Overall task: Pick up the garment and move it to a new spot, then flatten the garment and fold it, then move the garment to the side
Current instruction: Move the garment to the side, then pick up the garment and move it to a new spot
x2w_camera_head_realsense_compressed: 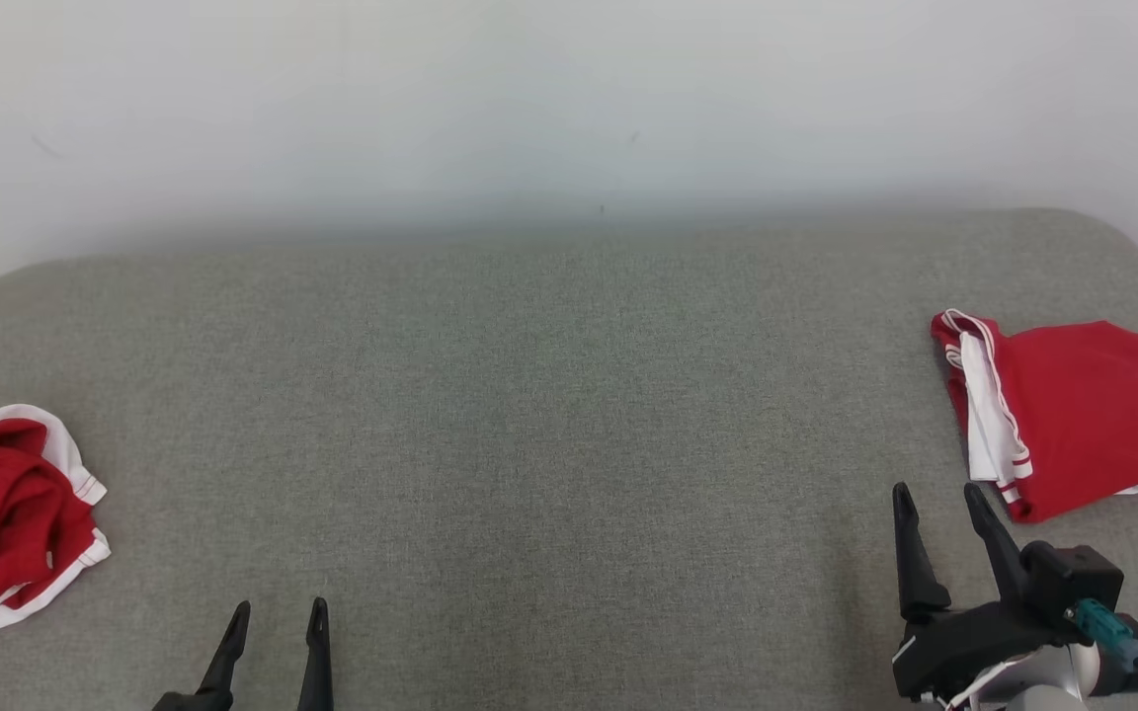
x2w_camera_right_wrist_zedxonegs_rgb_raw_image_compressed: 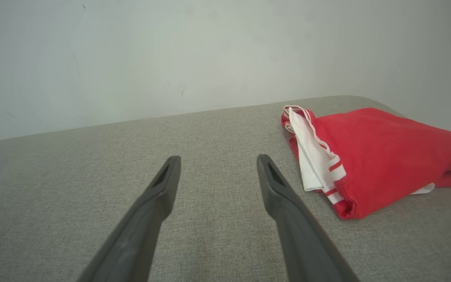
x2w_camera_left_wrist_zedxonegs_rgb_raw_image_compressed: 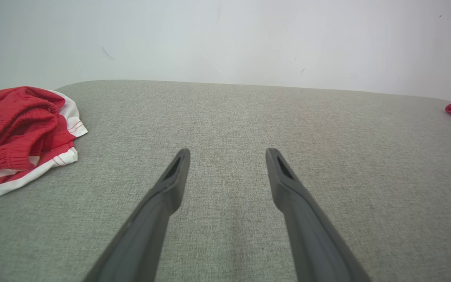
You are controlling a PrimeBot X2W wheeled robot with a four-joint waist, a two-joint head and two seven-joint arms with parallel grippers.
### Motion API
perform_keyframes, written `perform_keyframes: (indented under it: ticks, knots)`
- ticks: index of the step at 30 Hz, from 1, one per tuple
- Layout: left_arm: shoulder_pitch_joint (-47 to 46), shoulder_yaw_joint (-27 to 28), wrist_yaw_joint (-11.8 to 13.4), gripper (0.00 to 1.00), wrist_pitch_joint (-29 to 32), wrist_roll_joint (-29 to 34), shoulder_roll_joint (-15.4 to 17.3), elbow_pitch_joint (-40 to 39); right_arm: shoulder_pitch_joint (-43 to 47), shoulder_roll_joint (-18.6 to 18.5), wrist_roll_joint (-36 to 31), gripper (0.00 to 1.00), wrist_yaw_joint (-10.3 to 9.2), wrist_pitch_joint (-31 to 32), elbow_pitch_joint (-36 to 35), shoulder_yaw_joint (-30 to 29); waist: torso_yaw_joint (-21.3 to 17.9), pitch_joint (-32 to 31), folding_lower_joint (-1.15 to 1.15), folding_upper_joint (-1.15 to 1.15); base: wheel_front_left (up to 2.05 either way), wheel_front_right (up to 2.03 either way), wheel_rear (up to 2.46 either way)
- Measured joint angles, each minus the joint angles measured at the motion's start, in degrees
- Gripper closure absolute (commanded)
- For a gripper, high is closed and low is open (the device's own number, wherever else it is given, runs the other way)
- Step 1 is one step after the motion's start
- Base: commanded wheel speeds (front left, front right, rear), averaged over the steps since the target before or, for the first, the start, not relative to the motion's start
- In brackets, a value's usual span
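A crumpled red garment with white trim [x2w_camera_head_realsense_compressed: 6, 513] lies at the left edge of the grey cushioned surface [x2w_camera_head_realsense_compressed: 529, 415]; the left wrist view has it at the left [x2w_camera_left_wrist_zedxonegs_rgb_raw_image_compressed: 18, 133]. A folded red garment with white striped trim [x2w_camera_head_realsense_compressed: 1073, 415] rests at the right edge, and fills the right of the right wrist view [x2w_camera_right_wrist_zedxonegs_rgb_raw_image_compressed: 374, 156]. My left gripper [x2w_camera_head_realsense_compressed: 278, 617] stands open at the lower left, right of the crumpled garment, holding nothing [x2w_camera_left_wrist_zedxonegs_rgb_raw_image_compressed: 227, 154]. My right gripper [x2w_camera_head_realsense_compressed: 936, 494] is open just in front of the folded garment, apart from it [x2w_camera_right_wrist_zedxonegs_rgb_raw_image_compressed: 217, 160].
A pale wall [x2w_camera_head_realsense_compressed: 569, 99] rises behind the grey surface. The surface's rounded far corners curve away at left and right. A broad stretch of bare grey fabric lies between the two garments.
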Motion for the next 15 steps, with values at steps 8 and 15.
perform_keyframes:
  ticks: [8,15]
  knots:
    - [1.14,0.64,0.42,0.0,0.0,0.1,-0.01,0.88,2.3,0.36,-0.27,0.0,0.0,0.0,-1.48,-0.16,0.19,-1.96,0.01,0.0,0.0,0.0,0.0]
    - [2.21,1.85,0.58,0.0,0.0,0.66,0.0,1.11,3.96,0.62,-1.1,0.0,0.0,0.0,-2.58,-0.11,0.2,-2.95,0.02,0.01,0.0,0.0,0.0]
